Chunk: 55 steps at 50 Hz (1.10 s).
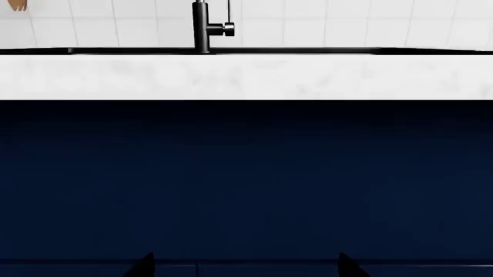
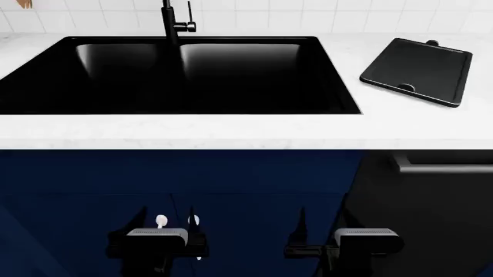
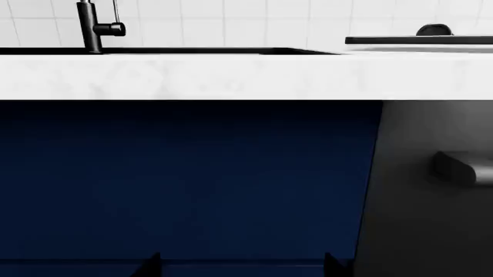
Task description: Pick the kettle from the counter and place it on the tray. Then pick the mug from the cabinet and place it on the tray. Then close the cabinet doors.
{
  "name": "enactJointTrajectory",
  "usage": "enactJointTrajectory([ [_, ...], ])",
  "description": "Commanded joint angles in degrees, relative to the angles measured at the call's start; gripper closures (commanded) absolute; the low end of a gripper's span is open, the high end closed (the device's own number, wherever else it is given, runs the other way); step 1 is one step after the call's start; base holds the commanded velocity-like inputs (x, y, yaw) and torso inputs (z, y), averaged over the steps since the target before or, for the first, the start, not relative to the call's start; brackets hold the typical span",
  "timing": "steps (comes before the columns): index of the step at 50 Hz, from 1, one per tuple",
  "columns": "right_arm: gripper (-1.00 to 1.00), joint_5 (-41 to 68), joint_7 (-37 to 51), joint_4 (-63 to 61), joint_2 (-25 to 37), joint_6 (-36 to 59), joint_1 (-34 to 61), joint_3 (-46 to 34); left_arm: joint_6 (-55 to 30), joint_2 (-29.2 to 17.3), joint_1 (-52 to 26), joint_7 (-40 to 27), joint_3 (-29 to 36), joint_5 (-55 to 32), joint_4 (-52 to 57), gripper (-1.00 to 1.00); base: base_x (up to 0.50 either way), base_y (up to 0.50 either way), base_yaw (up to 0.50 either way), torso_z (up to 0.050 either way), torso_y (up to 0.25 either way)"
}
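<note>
The matte-black tray (image 2: pixel 419 64) lies empty on the white counter (image 2: pixel 231 130), at the far right beyond the sink. In the right wrist view I see its rim edge-on (image 3: pixel 419 40). The kettle and the mug are out of view. My left gripper (image 2: pixel 168 218) and right gripper (image 2: pixel 324 219) hang low in front of the dark blue cabinet front, below the counter edge. Both are open and empty. In the left wrist view the left gripper (image 1: pixel 245 259) faces the cabinet front. In the right wrist view the right gripper (image 3: pixel 242 259) faces it too.
A black double-basin sink (image 2: pixel 177 75) with a black faucet (image 2: pixel 170 23) fills the counter's left and middle. Below the counter are a dark blue cabinet front (image 2: pixel 177 173) and, at the right, a black appliance panel with a bar handle (image 2: pixel 443 164). White wall tiles stand behind.
</note>
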<state>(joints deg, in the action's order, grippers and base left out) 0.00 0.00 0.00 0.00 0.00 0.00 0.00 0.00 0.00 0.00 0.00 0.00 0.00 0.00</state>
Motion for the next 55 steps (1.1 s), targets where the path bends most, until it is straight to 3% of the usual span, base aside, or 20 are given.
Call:
enactJointTrajectory([
  [1,-1.00,1.53,0.97,-4.02,0.93,1.90,-0.63,-0.83,-2.46,-0.96,0.29,-0.85,0.79,-1.49,3.50,-1.00,0.00,0.00,0.00,0.000,0.000],
  [5,-1.00,-2.09,2.54,-23.71,3.39,16.18,-0.05,-2.70,-15.55,-2.69,-2.70,-1.85,0.08,-3.66,19.86,-1.00,0.00,0.00,0.00,0.000,0.000],
  [11,-1.00,-6.59,-0.23,-46.89,7.77,41.70,10.93,-4.19,-39.18,-6.38,-16.92,-1.64,-1.19,-7.65,39.75,-1.00,0.00,0.00,0.00,0.000,0.000],
  [16,-1.00,-8.51,-4.68,-57.01,11.70,62.21,26.71,-4.62,-50.93,-7.69,-29.56,-1.66,-2.89,-10.79,43.04,-1.00,0.00,0.00,0.00,0.000,0.000],
  [24,-1.00,-8.86,-8.39,-58.84,15.26,77.25,45.80,-5.61,-65.05,-8.29,-49.46,-3.52,-4.43,-13.12,44.89,-1.00,0.00,0.00,0.00,0.000,0.000],
  [27,-1.00,-9.02,-8.63,-58.93,15.90,79.40,49.36,-7.25,-66.40,-7.79,-51.87,-3.68,-4.52,-13.61,43.26,-1.00,0.00,0.00,0.00,0.000,0.000],
  [41,-1.00,-9.35,-8.87,-58.73,15.47,77.74,48.09,-6.45,-65.18,-8.31,-49.56,-3.78,-5.15,-14.10,41.61,-1.00,0.00,0.00,0.00,0.047,0.000],
  [55,-1.00,-9.48,-9.47,-59.03,15.01,76.82,46.74,-5.33,-66.48,-8.77,-49.99,-4.37,-4.76,-14.82,42.97,-1.00,0.00,0.47,0.00,0.050,0.000],
])
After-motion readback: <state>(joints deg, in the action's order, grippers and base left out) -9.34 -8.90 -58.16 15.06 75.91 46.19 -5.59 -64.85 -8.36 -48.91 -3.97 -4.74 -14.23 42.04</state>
